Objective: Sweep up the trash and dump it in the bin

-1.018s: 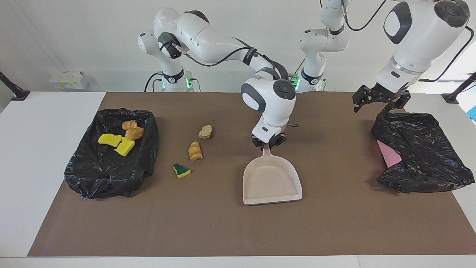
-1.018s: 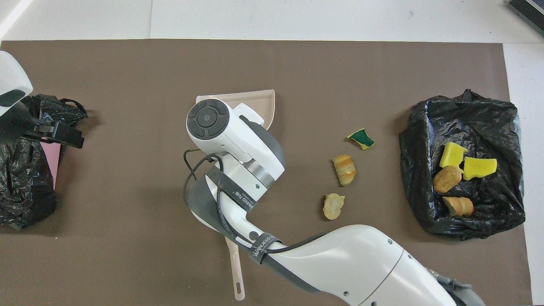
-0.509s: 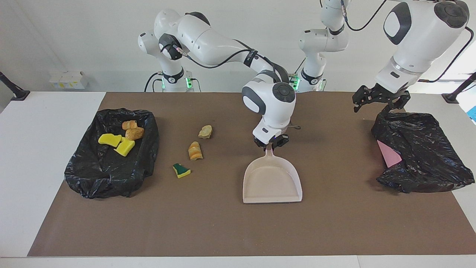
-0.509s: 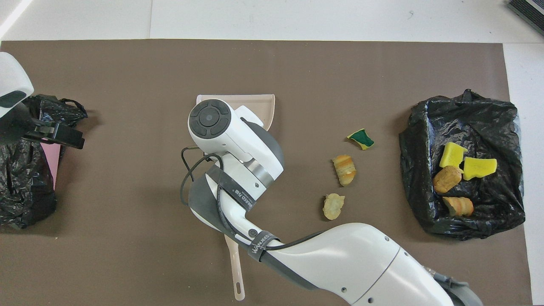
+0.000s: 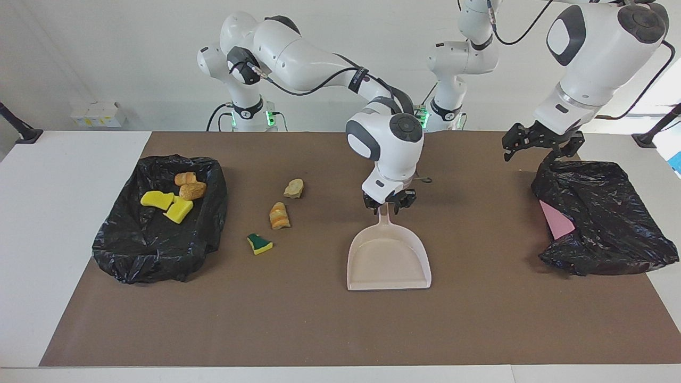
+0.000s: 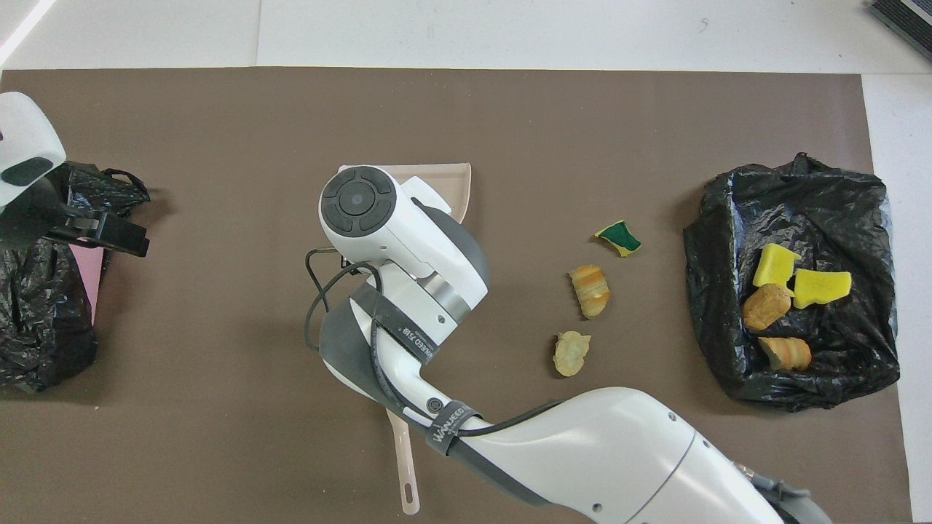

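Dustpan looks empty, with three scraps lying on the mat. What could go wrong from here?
The three scraps lie beside the dustpan, not at its mouth, so a sideways push may scatter them. The right arm meets only the thin handle, so the pan might twist. The bin has a floppy liner that could snag the pan. The left fingers wait open over the other bag.

The scene is bright and evenly lit, with soft light coming from above. Shadows are short and faint; a soft one lies on the brown mat (image 5: pixel 479 319) beside the dustpan (image 5: pixel 388 260) (its edge is not sharp). The black bin bag (image 6: pixel 797 284) shows small glossy highlights on its wrinkles. Both views are in focus, without visible blur. A bright window area at the facing view's edge is overexposed.
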`<state>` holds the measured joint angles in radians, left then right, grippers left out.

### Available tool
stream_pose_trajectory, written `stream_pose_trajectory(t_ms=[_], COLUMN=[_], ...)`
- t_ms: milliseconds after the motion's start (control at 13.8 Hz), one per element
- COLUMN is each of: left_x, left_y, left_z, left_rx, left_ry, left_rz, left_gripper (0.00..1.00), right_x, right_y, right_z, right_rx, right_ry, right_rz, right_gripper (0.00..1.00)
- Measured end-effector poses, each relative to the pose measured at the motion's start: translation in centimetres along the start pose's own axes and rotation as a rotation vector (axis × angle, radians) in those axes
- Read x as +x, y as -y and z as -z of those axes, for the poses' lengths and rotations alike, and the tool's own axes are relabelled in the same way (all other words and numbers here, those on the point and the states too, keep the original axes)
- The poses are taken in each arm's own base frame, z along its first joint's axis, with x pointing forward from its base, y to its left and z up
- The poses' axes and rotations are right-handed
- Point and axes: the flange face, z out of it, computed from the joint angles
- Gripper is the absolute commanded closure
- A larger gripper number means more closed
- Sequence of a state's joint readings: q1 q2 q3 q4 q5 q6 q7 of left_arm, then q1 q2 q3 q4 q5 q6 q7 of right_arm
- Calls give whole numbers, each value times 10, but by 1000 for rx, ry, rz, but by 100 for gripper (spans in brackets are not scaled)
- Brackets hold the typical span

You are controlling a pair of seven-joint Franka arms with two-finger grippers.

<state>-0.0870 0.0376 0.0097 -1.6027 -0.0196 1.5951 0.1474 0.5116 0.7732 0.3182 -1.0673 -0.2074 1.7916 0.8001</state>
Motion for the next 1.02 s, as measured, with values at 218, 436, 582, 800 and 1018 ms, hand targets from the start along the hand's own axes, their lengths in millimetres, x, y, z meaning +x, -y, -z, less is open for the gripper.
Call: stream_pose_trajectory(t_ms=[218,436,582,800,1018], left_x=[5,21,36,52,60], left_y=[-2,-20,-47,-93,-150], left_z=[-6,-25,-46,-80,-124], left_rx=[1,3,4,7,11], left_ry=[-5,-6,-3,2,-7], left_rz=[-7,-42,-86,-128,-111], left_gripper=[0,0,0,0,0], right_x=[-30,-80,-125,-194,-236], right_y=[-4,-9,-7,5,-3], right_z=[45,70,74,64,31], right_rx=[-9,-8,-40,-54,-29], right_ry=[6,48,65,75,49], right_rz=[14,23,63,95,116], right_gripper=[17,13,12,14,18])
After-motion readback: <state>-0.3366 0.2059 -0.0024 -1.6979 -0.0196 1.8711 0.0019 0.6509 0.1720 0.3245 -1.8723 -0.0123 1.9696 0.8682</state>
